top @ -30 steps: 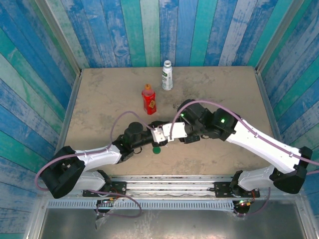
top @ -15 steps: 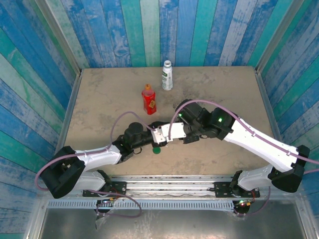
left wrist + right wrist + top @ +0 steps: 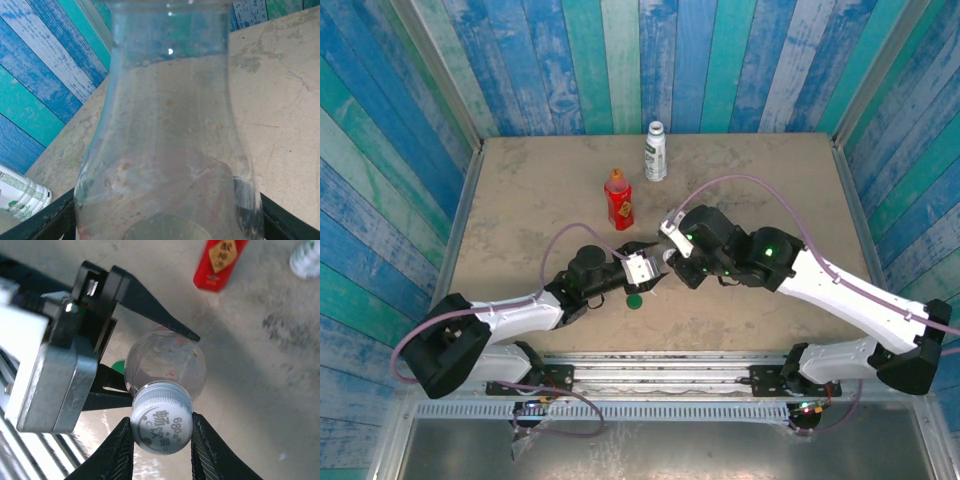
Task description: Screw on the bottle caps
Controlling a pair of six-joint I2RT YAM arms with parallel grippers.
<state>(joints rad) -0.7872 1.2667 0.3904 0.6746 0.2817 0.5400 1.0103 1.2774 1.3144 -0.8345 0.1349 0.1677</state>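
Enclosure: blue and teal plank walls (image 3: pixel 570 60) stand on three sides of a tan, scuffed tabletop (image 3: pixel 770 180).

Clear bottle (image 3: pixel 167 362): held off the tabletop, over its middle and toward the near edge. It is tilted well off upright, with the neck toward the right arm. The left claw (image 3: pixel 642 268) is clenched on the body, one black finger on each side of the shoulder.

White cap (image 3: pixel 161 424): seated on the neck of the clear bottle. The right claw (image 3: pixel 161 420) is closed on it, a finger against each side of the ribbed rim. How far the thread is engaged cannot be told.

Green cap (image 3: pixel 634 299): loose on the tabletop near the near edge, just beside the held bottle.

Red bottle (image 3: pixel 618 205): upright between the centre and the far edge, with an orange cap (image 3: pixel 616 177) on it. White-labelled bottle (image 3: pixel 655 155): upright at the middle of the far edge.

Handling, as judged: the clear bottle looks empty, thin-walled and light. It will likely dent under a hard squeeze and turn in a loose one, so the wide body is the right hold. The cap is small and stiff. It should be gripped square across the rim, because a skewed grip risks cross-threading.
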